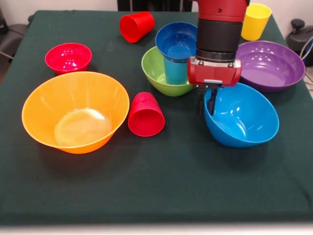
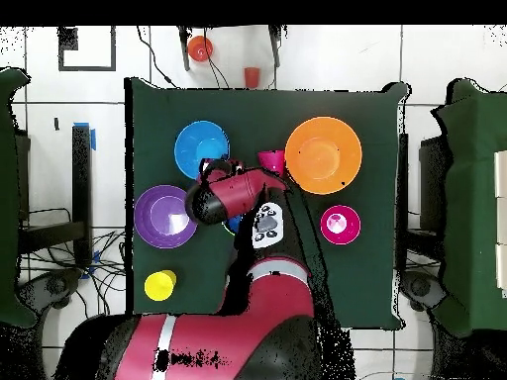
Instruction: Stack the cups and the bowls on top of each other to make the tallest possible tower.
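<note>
While the gripper hung at the far-left rim of the medium blue bowl, the step in hand looked to be taking that bowl by its wall. The bowl sat tilted, its mouth turned toward the front camera, so the pinch would want one finger inside and one outside, set squarely across the rim, lest the glossy plastic squirt free. From the front, the two dark fingers stood close together with only a narrow gap, at the rim's edge; whether they had plastic between them I could not tell.

Going down in size, the huge orange-yellow bowl stood upright at the left front, the natural base. The wide purple bowl lay just behind the blue one. The green bowl already carried a small tower: the light blue cup standing in it, with the small dark blue bowl perched on top. The small red bowl sat apart at the far left. One red cup lay on its side beside the orange bowl, another red cup lay tipped at the back, and the yellow cup stood upright behind the purple bowl.

The arm came down steeply, wrist somewhat tilted, reaching across the table's middle in the overhead view.
</note>
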Motion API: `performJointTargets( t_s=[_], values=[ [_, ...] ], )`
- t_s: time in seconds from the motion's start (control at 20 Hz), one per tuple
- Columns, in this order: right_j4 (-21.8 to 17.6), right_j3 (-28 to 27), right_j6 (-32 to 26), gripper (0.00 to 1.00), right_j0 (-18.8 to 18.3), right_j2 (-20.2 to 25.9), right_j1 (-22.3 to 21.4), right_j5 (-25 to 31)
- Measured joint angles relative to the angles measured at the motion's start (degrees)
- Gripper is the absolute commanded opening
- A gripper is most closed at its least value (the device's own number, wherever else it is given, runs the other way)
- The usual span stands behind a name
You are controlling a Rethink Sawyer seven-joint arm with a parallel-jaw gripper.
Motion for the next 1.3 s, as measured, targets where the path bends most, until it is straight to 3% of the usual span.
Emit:
performJointTargets(
  t_s=[0.45, 0.8, 1.3],
  values=[
    [0.0, -0.1, 0.0, 0.0, -1.7, 0.4, -0.1, -1.9],
    [0.0, 1.2, 0.0, 0.0, -6.9, 5.3, -1.2, -2.0],
    [0.2, 4.3, 0.0, 0.0, -11.6, 11.3, -5.7, 0.3]
  ],
)
